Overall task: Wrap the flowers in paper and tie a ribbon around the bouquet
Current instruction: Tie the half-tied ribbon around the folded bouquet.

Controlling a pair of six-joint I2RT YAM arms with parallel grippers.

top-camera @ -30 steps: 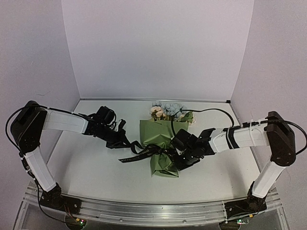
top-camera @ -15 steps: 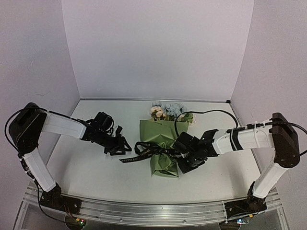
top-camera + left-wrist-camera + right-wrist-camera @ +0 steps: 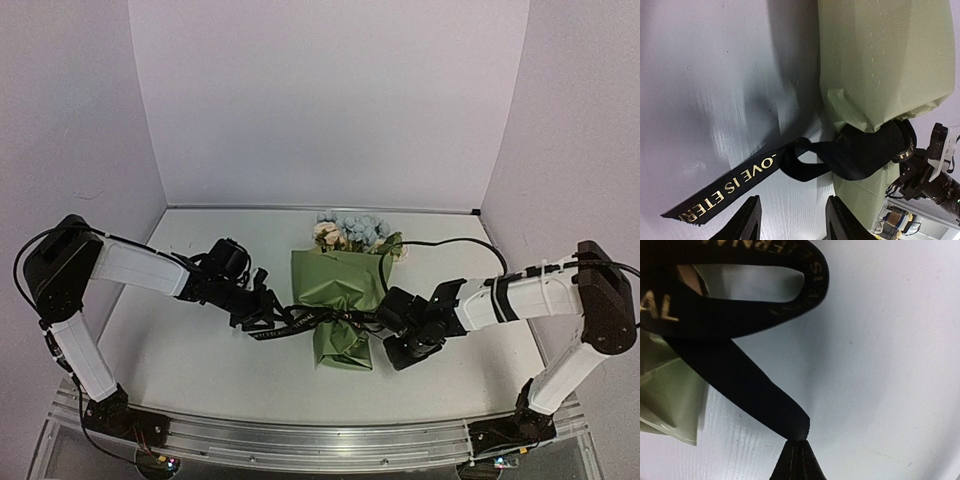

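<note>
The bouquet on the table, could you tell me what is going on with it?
Two arms are tying the ribbon around the bouquet, which lies on the table. The ribbon circles its narrow lower part. The right gripper pinches one end; the left gripper stands open beside the other end, holding nothing.

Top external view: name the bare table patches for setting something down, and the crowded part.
Bare: near strip between olive-green paper bouquet and aluminium rail; far-left corner behind left gripper. Crowded: the middle, where the black lettered ribbon runs to the right gripper.
</note>
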